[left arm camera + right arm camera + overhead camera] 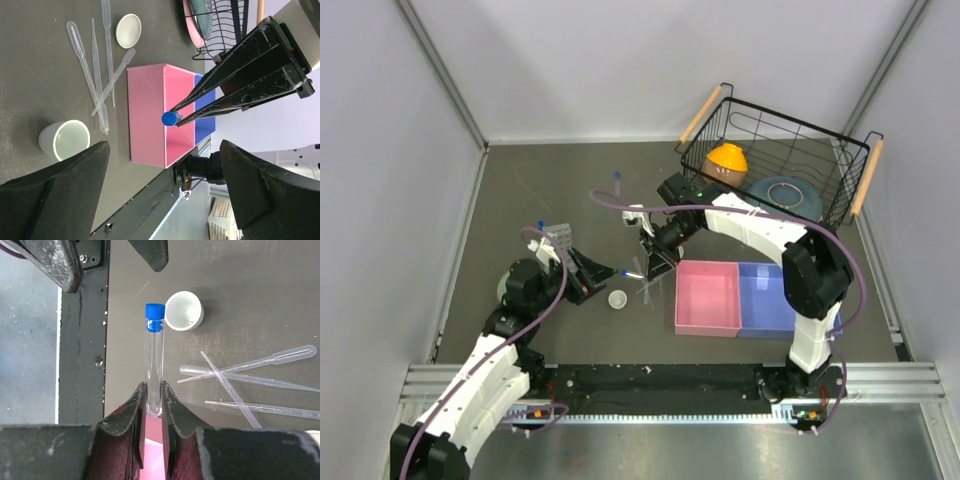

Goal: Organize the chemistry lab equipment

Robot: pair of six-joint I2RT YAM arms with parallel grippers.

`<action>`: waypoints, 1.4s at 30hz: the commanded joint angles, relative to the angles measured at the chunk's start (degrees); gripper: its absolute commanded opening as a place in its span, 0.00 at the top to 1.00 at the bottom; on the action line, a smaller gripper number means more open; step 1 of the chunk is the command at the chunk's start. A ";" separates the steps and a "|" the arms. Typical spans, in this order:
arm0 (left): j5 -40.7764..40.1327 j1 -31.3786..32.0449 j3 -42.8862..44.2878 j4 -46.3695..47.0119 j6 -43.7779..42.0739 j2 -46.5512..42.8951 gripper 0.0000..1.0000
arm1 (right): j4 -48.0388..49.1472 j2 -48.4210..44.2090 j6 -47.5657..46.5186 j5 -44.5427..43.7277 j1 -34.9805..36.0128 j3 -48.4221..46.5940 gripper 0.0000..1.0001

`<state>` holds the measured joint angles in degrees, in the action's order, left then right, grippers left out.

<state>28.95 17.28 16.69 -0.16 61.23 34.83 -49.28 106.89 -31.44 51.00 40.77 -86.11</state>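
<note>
The right end effector (152, 390) is pinching a clear, blue-capped tube (154, 352) by its base; the left end effector (597, 275) is gaping empty.

dark grey counter (570, 200) carries a pink rectangular bin (708, 297) touching a blue rectangular bin (765, 298) at near right, a black wire basket (800, 125) far right, a small round white dish (618, 299) near centre, and thin clear plastic pipettes (88, 76) crossed just beside it.

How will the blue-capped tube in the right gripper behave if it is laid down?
Probably slippery: the right gripper pinches only the smooth clear bottom end of the tube. Laid flat, its round body would likely roll. It looks empty, so probably light.
</note>
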 commanded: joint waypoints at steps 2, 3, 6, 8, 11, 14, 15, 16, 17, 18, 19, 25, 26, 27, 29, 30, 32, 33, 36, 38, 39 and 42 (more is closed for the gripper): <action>-1.44 1.00 2.03 2.45 0.12 2.78 0.06 | 1.02 -1.95 -0.73 1.12 0.97 -0.29 0.92; -1.53 1.26 2.21 3.32 0.20 3.57 0.08 | 0.94 -1.95 -0.64 1.20 1.15 -0.29 0.92; -1.62 2.49 2.91 6.13 0.47 7.17 0.11 | 0.94 -2.21 -0.73 1.20 1.68 -0.20 0.92; -1.70 3.46 3.26 7.71 0.99 9.55 0.14 | 0.94 -2.48 -0.73 1.20 1.85 -0.20 0.92; -2.14 4.08 3.44 10.53 1.87 11.57 0.19 | 0.85 -2.65 -0.81 1.20 1.85 -0.12 0.92; -2.41 4.43 3.53 12.81 2.57 12.98 0.25 | 0.85 -2.57 -0.81 1.29 1.94 -0.03 0.92; -2.23 4.52 3.61 13.52 2.92 13.33 0.27 | 0.85 -2.57 -0.81 1.29 2.03 -0.11 0.92; -1.97 4.78 3.53 14.65 3.19 14.29 0.28 | 0.85 -2.57 -0.81 1.38 2.03 -0.12 0.92; -1.79 4.87 3.53 15.19 3.37 14.65 0.31 | 0.76 -2.57 -0.73 1.38 1.94 -0.20 0.92; -1.53 4.96 3.44 15.80 3.98 15.09 0.32 | 0.76 -2.57 -0.73 1.38 1.94 -0.20 0.92; -1.35 5.31 3.18 16.59 4.42 15.79 0.35 | 0.85 -2.57 -0.73 1.38 1.94 -0.20 0.92; -0.39 6.36 1.77 21.26 7.50 16.85 0.48 | 0.76 -2.56 -0.81 1.20 1.94 -0.29 0.92; -0.30 6.45 1.68 21.52 7.67 16.85 0.49 | 0.76 -2.57 -0.81 1.20 2.03 -0.29 0.92; -0.30 6.54 1.51 21.96 8.02 16.85 0.52 | 0.85 -2.57 -0.81 1.20 2.03 -0.38 0.92; -0.12 6.72 1.24 22.49 8.38 16.76 0.55 | 0.85 -2.57 -0.81 1.12 2.03 -0.38 0.92; 0.05 6.80 1.24 22.84 8.73 16.85 0.56 | 0.85 -2.57 -0.81 1.12 2.12 -0.38 0.92; 0.23 6.89 1.07 22.93 8.82 16.85 0.58 | 0.76 -2.57 -0.81 1.03 2.03 -0.38 0.92; 0.40 6.98 1.07 22.93 8.90 16.68 0.59 | 0.85 -2.57 -0.81 1.03 2.03 -0.47 0.92; 0.41 7.24 0.72 22.93 9.08 16.41 0.62 | 0.94 -2.65 -0.81 1.12 2.12 -0.47 0.92; 0.58 7.42 0.63 23.10 9.17 16.41 0.68 | 0.85 -2.65 -0.81 1.12 2.12 -0.55 0.92; 0.67 7.42 0.28 23.28 9.26 16.41 0.71 | 0.85 -2.65 -0.73 1.12 2.03 -0.55 0.91; 0.85 7.51 -0.34 24.33 9.69 16.15 0.86 | 0.85 -2.83 -0.81 1.03 2.12 -0.47 0.91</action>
<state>27.55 23.94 17.30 18.37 69.60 51.66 -49.82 106.89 -31.42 51.37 42.02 -86.11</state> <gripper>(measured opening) 0.216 0.135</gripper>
